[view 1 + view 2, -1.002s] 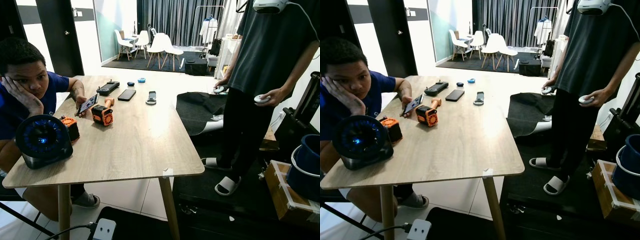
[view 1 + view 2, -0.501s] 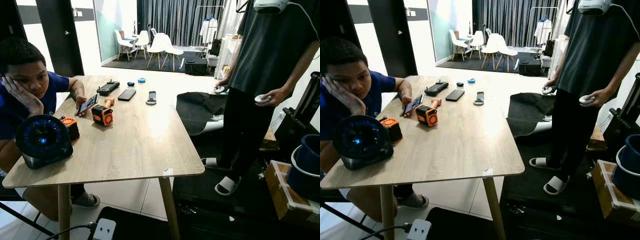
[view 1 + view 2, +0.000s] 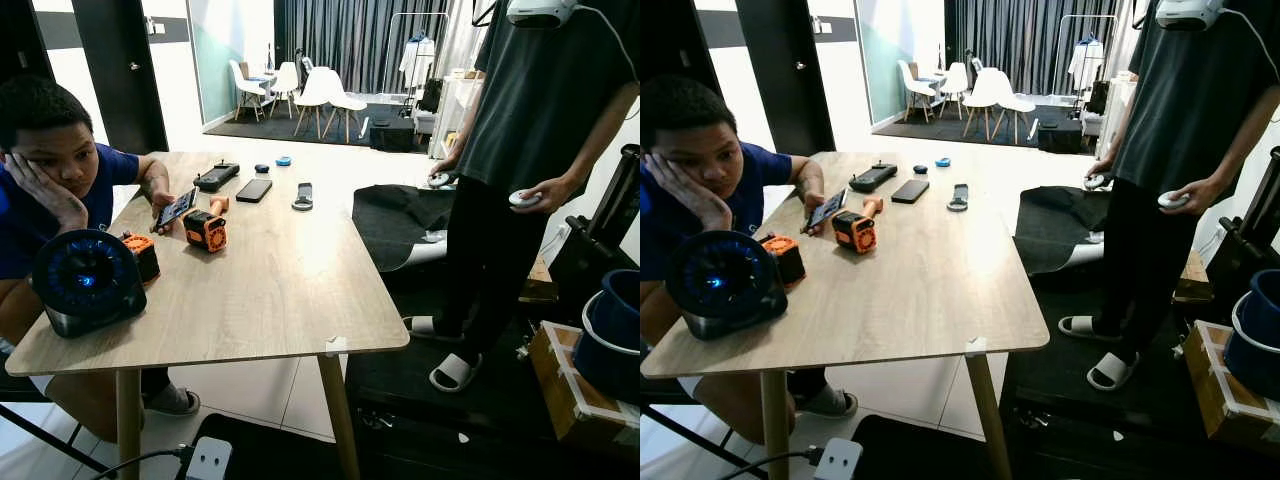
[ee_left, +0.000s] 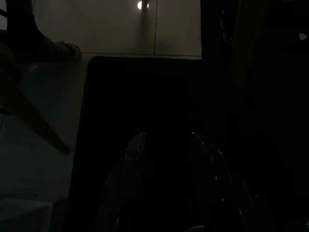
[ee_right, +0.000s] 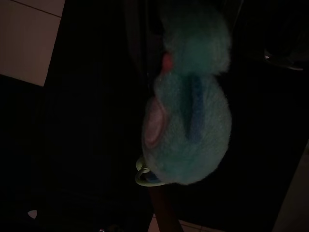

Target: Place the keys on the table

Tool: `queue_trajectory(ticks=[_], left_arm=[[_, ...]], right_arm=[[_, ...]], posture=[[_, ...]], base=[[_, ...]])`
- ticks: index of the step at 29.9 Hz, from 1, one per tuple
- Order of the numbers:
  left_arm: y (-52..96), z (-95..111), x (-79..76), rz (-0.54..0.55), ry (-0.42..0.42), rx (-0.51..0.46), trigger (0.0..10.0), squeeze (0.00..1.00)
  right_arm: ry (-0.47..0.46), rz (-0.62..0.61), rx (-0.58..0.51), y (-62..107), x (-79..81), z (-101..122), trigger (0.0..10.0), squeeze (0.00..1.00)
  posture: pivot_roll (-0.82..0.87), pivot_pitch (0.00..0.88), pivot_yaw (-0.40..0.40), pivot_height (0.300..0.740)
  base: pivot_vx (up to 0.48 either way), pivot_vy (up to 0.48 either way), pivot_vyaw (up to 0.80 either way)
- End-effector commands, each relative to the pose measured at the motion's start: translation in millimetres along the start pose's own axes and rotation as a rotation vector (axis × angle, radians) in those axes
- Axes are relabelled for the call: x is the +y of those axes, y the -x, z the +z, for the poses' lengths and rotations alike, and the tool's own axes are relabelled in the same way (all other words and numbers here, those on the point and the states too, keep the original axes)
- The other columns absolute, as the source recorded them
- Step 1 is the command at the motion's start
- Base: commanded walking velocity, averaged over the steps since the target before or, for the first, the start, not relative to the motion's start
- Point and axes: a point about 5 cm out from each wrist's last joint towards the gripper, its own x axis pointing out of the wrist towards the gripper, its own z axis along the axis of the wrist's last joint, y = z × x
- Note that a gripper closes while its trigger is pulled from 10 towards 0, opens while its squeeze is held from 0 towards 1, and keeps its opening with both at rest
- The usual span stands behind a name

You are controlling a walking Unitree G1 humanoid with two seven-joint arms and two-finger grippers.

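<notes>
Teal fluff hangs before the right gripper (image 5: pixel 161 212) in its dark wrist view: a plush keychain (image 5: pixel 186 121) with a pale green ring at its base, dangling lengthwise; whether the fingers are clamped on it I cannot tell. The left gripper (image 4: pixel 166 145) hangs idle, fingers parted and holding nothing. The wooden table (image 3: pixel 290 290) stands ahead, nearer to the left arm than to the right.
</notes>
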Motion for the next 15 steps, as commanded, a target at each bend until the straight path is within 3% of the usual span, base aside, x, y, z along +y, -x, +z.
queue_trajectory(ticks=[1,10,13,15], left_arm=[[0.9,-2.2,4.1,0.003,-0.019,0.017,10.0,0.00],[1.2,-2.1,4.4,0.004,-0.018,0.013,10.0,0.00],[1.2,-0.7,5.4,0.003,-0.019,0.005,10.0,0.00],[0.9,0.9,5.6,0.001,-0.018,-0.004,10.0,0.00]], right_arm=[[-0.015,-0.011,0.005,0.8,-1.2,-2.1,10.0,0.00],[-0.052,-0.181,-0.033,3.6,-23.1,2.7,10.0,0.00],[-0.086,-0.315,-0.069,8.6,-45.0,6.7,10.0,0.00],[-0.086,-0.348,-0.084,10.3,-51.4,8.8,10.0,0.00]], posture=[[0.08,0.027,0.005,0.740],[0.08,0.026,0.006,0.740],[0.08,0.025,0.005,0.740],[0.07,0.022,0.003,0.740]], base=[[0.000,0.000,0.00],[0.000,0.000,0.00],[0.000,0.000,0.00],[0.000,0.000,0.00]])
